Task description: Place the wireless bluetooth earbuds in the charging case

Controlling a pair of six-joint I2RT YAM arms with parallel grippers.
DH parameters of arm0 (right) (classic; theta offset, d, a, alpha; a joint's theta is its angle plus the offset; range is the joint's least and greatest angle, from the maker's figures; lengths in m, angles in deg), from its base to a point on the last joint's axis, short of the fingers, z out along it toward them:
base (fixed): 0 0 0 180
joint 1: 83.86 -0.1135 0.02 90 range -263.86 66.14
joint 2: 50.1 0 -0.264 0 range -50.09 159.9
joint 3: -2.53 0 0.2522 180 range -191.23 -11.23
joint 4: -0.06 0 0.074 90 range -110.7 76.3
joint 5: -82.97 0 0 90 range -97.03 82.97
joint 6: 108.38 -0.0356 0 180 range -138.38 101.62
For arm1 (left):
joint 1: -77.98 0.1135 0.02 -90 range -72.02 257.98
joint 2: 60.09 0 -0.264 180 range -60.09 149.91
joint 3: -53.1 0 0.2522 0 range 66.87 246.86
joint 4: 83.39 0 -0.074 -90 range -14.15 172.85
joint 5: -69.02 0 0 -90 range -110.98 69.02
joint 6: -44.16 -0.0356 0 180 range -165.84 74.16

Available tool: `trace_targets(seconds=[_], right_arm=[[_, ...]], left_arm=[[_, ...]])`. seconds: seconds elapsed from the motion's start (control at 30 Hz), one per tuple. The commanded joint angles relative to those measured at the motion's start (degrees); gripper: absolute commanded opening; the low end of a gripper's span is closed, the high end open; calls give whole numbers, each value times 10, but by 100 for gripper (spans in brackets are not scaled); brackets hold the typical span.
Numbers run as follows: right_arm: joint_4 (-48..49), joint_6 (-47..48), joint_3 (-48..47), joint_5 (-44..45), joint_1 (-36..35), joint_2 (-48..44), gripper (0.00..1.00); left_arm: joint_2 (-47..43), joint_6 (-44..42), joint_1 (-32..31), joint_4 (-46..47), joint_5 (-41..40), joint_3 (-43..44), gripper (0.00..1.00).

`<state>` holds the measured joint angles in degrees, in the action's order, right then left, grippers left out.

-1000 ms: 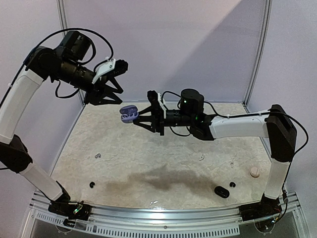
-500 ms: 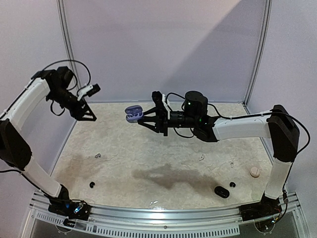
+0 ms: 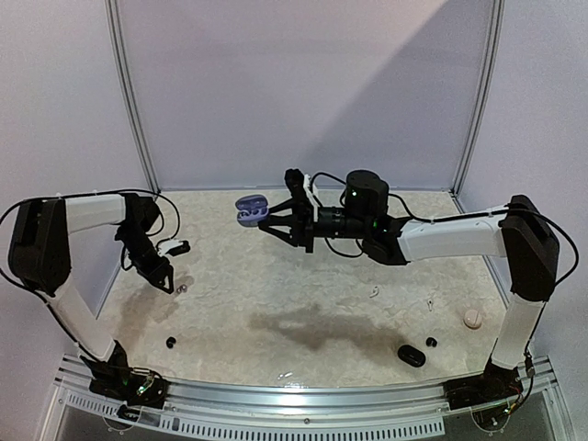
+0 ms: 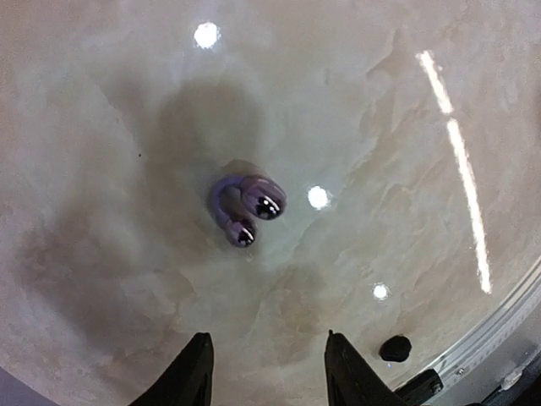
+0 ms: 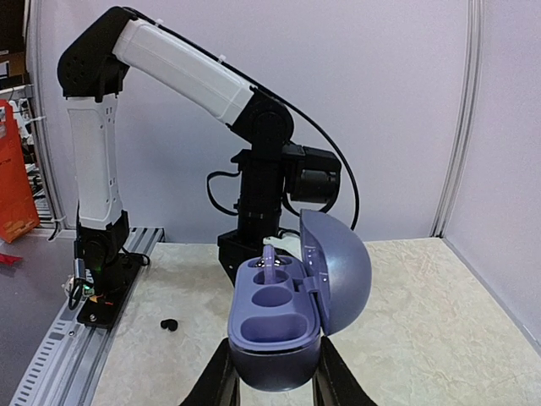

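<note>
Earbud (image 4: 245, 207), purple, clip-shaped and glossy, lay on the desk (image 4: 101, 127) below the left jaws, which stood open and empty. It looked light, hard and slippery; pinching across its curved bridge seemed safest. The right jaws gripped the opened charging case (image 5: 275, 330) aloft.

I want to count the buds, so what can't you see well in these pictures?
- Top view: the inside of the case is too small to show what it holds.
- Top view: the pale bits are too small to name.
- Left wrist view: the bottom edge cuts off the left gripper.
- Right wrist view: the case hides most of the right gripper.
</note>
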<state>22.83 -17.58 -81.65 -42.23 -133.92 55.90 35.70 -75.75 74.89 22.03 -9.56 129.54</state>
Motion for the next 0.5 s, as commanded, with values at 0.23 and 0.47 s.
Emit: trace_targets(seconds=[0.23, 0.47], right_arm=[[6, -22, 7, 20, 3, -29, 0], [-1, -19, 2, 22, 4, -29, 0]], left_arm=[[83, 12, -17, 109, -30, -9, 41], [102, 15, -39, 116, -30, -10, 33]])
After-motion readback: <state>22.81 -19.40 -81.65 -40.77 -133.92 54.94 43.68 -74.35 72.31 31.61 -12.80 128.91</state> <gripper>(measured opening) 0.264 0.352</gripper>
